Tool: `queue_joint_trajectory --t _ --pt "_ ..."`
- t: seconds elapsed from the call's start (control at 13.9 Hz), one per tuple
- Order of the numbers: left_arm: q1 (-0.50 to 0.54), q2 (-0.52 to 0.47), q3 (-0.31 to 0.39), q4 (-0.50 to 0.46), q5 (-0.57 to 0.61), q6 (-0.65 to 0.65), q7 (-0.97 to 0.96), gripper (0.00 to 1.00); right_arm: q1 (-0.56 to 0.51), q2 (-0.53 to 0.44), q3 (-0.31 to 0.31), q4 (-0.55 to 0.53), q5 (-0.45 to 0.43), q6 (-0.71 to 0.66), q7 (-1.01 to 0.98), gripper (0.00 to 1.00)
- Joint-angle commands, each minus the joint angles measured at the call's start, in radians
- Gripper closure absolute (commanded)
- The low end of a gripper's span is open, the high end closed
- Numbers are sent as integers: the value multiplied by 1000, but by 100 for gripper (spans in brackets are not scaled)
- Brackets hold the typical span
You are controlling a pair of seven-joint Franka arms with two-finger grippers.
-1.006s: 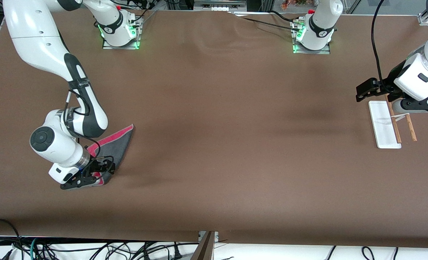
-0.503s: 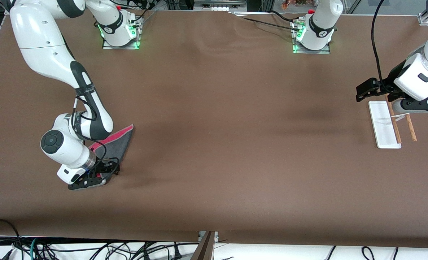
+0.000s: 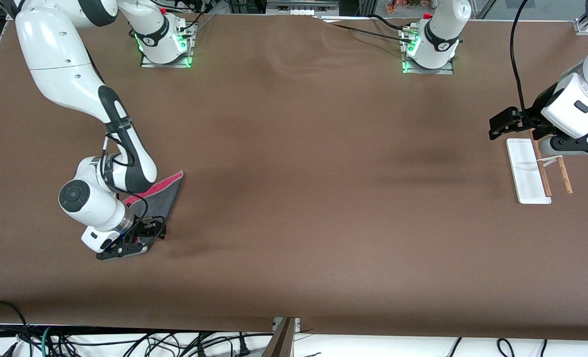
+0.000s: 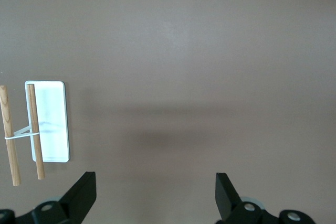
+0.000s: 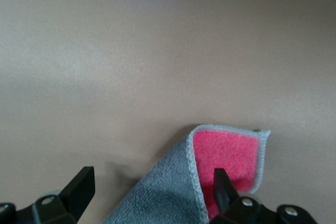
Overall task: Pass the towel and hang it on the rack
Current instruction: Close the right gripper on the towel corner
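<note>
The towel (image 3: 161, 194) lies flat at the right arm's end of the table, dark grey with a pinkish-red folded strip and a light stitched edge. My right gripper (image 3: 134, 241) hangs low over the towel's corner nearest the front camera. It is open. In the right wrist view the grey fold (image 5: 168, 195) and its pink underside (image 5: 226, 158) lie between the spread fingers of the right gripper (image 5: 153, 178). The rack (image 3: 526, 171), a white base with two brown rods (image 3: 565, 174), stands at the left arm's end. My left gripper (image 3: 498, 125) waits open above it, holding nothing.
Brown cloth covers the table, with slight wrinkles near the arm bases (image 3: 294, 59). In the left wrist view the rack base (image 4: 50, 121) and rods (image 4: 35, 129) sit off to one side of the left gripper (image 4: 155, 178). Cables hang below the table's front edge (image 3: 125, 342).
My right arm has come down a little, bringing its open gripper lower over the towel's near corner. The left arm has not moved.
</note>
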Motion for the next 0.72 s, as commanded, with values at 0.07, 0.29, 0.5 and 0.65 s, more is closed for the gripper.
queue_joint_trajectory --t 0.07,0.29,0.5,0.65 --pt "-2 -10 0 -6 13 2 10 0 -5 -8 11 -2 26 -61 -9 0" --pt "-2 -10 -2 -4 13 2 12 0 -5 -17 11 2 66 -113 -9 0" --pt "-2 -10 0 -4 13 2 10 0 -12 -32 11 6 67 -161 -9 1" --pt "-4 -10 -2 -4 13 2 10 0 -18 -45 10 8 67 -194 -9 2"
